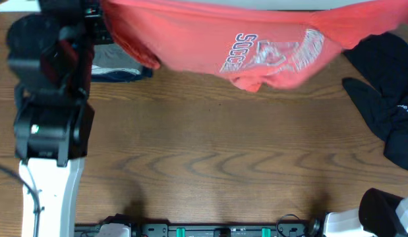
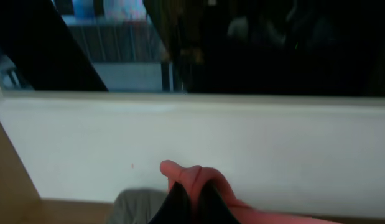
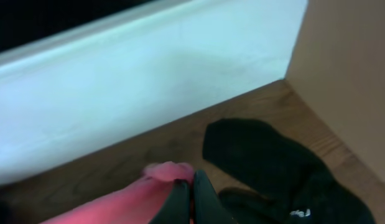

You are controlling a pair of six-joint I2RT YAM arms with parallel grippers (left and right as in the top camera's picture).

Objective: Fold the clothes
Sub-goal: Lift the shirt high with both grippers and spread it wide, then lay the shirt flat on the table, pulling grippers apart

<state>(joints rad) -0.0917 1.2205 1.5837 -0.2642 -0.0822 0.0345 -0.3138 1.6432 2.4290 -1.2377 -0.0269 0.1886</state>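
The coral-red T-shirt (image 1: 210, 39) hangs stretched along the far edge of the table, lifted, with its white-and-navy lettering (image 1: 273, 52) facing up. My left gripper (image 2: 193, 198) is shut on a bunched edge of the shirt (image 2: 204, 177) at its left end. My right gripper (image 3: 191, 198) is shut on another coral edge (image 3: 148, 193) at the right end. The black garment (image 1: 385, 92) lies crumpled at the right of the table, with a small white mark (image 1: 406, 105). It also shows in the right wrist view (image 3: 273, 165), beside my fingers.
A grey and blue folded garment (image 1: 118, 64) lies at the back left beside the left arm (image 1: 49, 99); its grey shows in the left wrist view (image 2: 139, 205). A white wall (image 3: 148, 81) runs behind the wooden table (image 1: 210, 151).
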